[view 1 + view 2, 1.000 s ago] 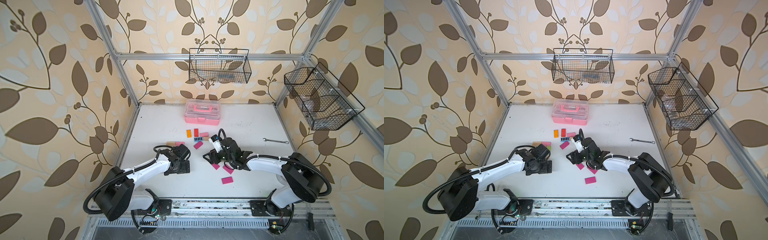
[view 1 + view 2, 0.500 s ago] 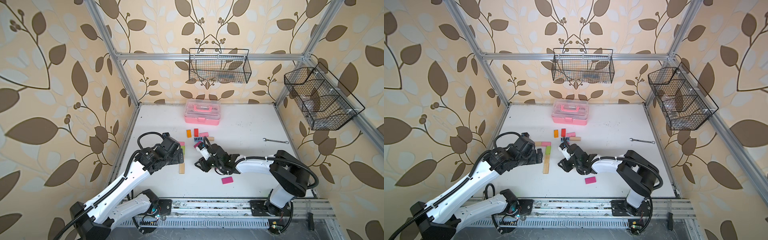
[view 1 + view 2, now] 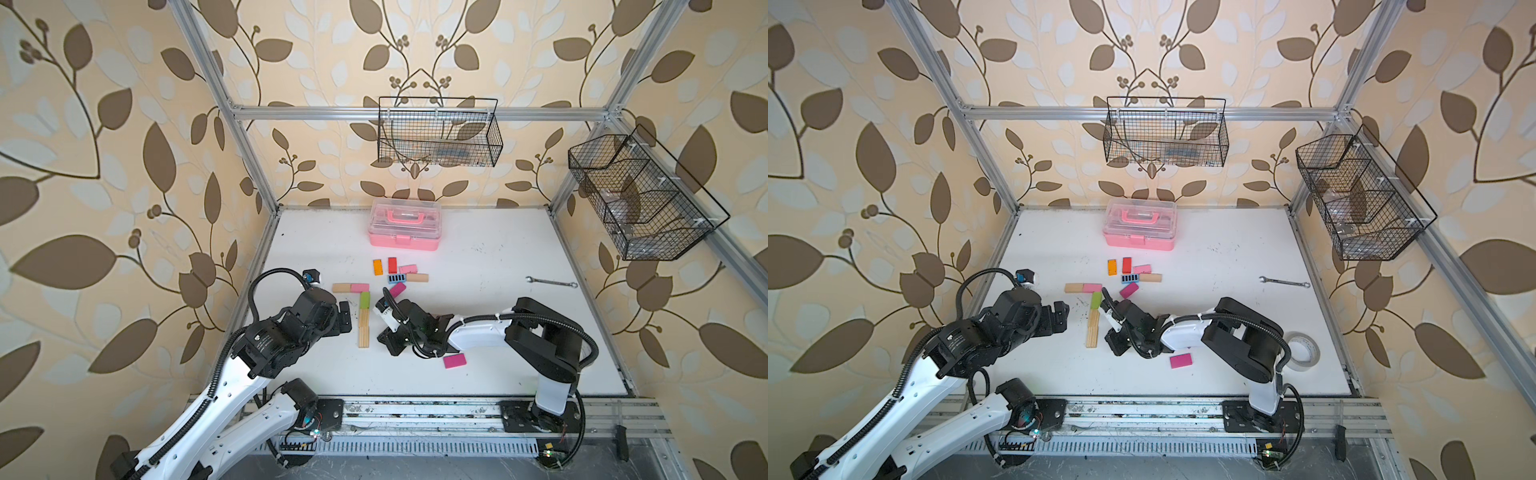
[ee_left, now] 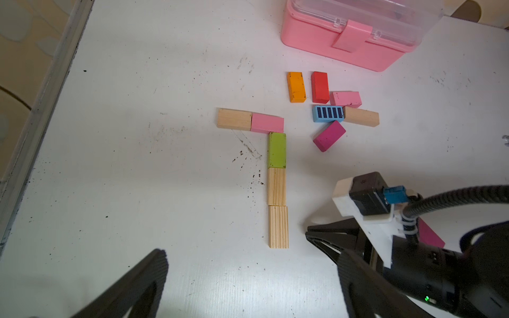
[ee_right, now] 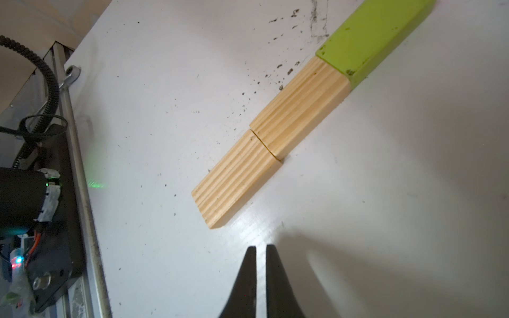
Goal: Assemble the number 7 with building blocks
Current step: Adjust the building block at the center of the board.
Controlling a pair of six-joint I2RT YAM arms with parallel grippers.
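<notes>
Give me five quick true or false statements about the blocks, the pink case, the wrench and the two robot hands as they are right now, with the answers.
1. The green block starts the long bar of the 7, just below the pink block. True.
2. The right hand grips a block. False: it is shut on nothing, beside the end wooden block.
3. The pink case stands open. False: its lid is down and latched.
4. The left hand is open and empty. True.
5. The wrench lies on top of the case. False: it lies on the table, well apart from the case.
</notes>
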